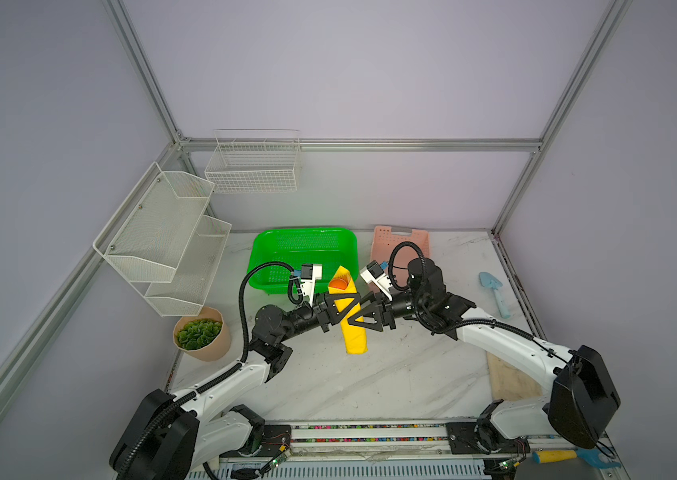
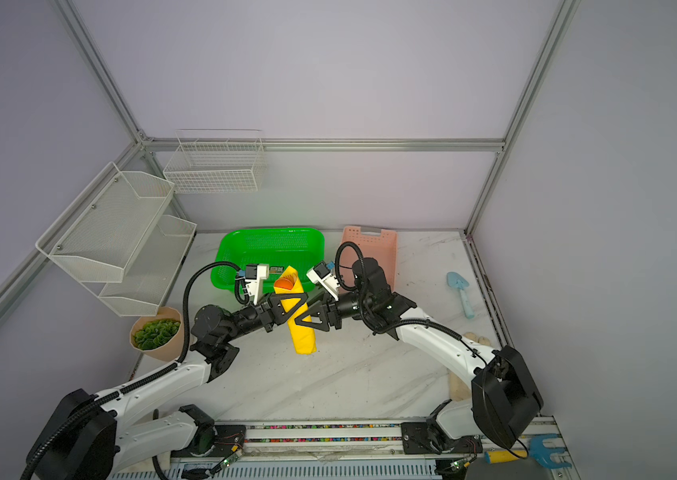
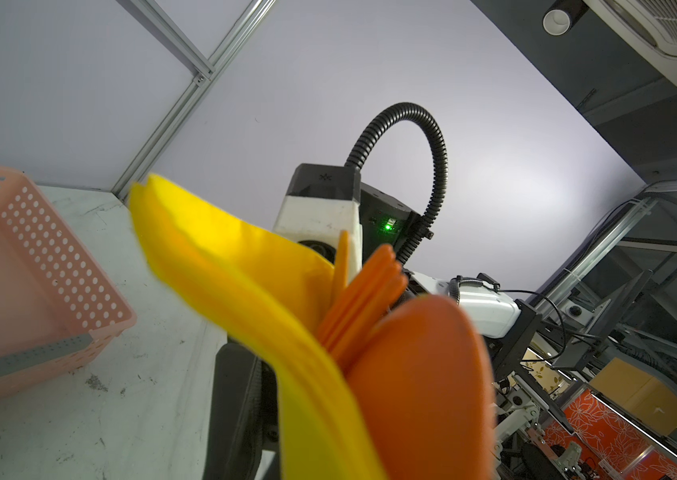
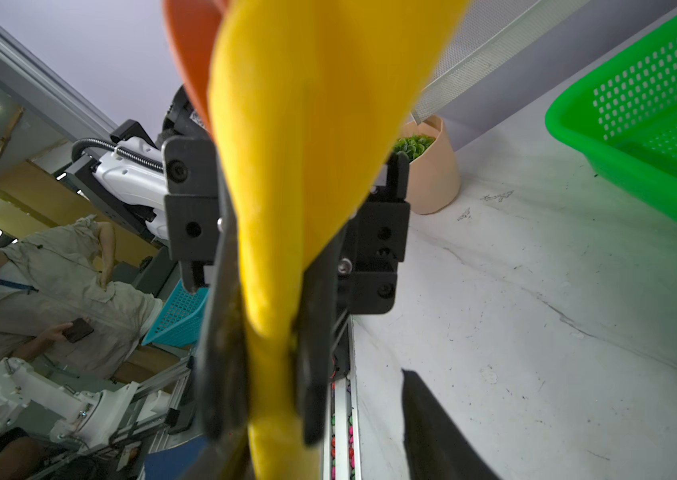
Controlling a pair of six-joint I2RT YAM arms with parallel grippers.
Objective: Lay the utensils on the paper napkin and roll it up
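The yellow paper napkin is rolled into a tube and held off the table, tilted, in front of the green basket. The orange utensils are inside it. The spoon's bowl shows at the upper open end, with fork tines beside it. My left gripper is shut on the roll's middle from the left. My right gripper meets it from the right and straddles the roll. One of its fingers stands clear of the napkin.
A green basket and a pink basket stand at the back. A light-blue trowel lies at the right, and a potted plant stands at the left below white mesh shelves. A wooden board lies near the right arm.
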